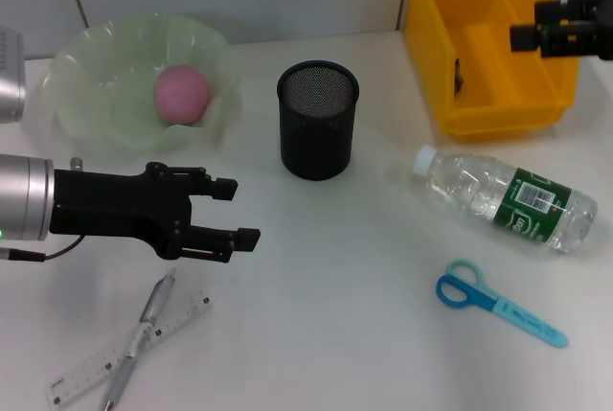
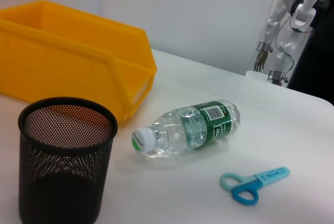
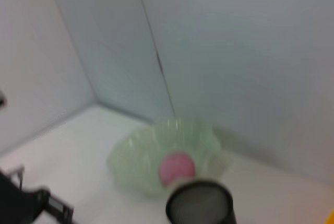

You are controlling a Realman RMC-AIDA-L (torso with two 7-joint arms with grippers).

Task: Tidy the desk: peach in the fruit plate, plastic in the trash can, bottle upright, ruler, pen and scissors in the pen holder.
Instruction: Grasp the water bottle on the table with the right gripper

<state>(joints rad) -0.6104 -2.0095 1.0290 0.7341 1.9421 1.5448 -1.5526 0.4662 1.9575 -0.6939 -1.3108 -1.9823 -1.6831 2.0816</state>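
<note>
The left claw (image 1: 230,212) hangs low over the white table (image 1: 345,296) with its two fingers spread apart and nothing between them; the peach (image 1: 181,95) already lies in the green fruit plate (image 1: 86,66) just beyond and to the claw's outer side, so that part looks finished; the ruler (image 1: 86,368) and the pen (image 1: 144,330) lie crossed on the table just below and behind the claw's tips, nearer the robot, and these seem the likeliest next pick. The black mesh pen holder (image 1: 318,121) stands upright ahead of the claw and a little inward, near but not touching. The right claw (image 1: 525,35) hovers high over the yellow trash can (image 1: 479,104), well apart from the left one; its fingers are parted. The bottle (image 1: 508,198) lies on its side, cap toward the holder, and the blue scissors (image 1: 498,304) lie flat beside it, both far across from the left claw (closer to the right arm's reach). To do the step well, the left claw would probably need to draw back toward the robot, turn so its fingers straddle the pen's thin barrel above the crossing, descend straight, and close gently so the ruler beneath is not dragged along; then lift it clear and tip it upright over the holder's mouth.
</note>
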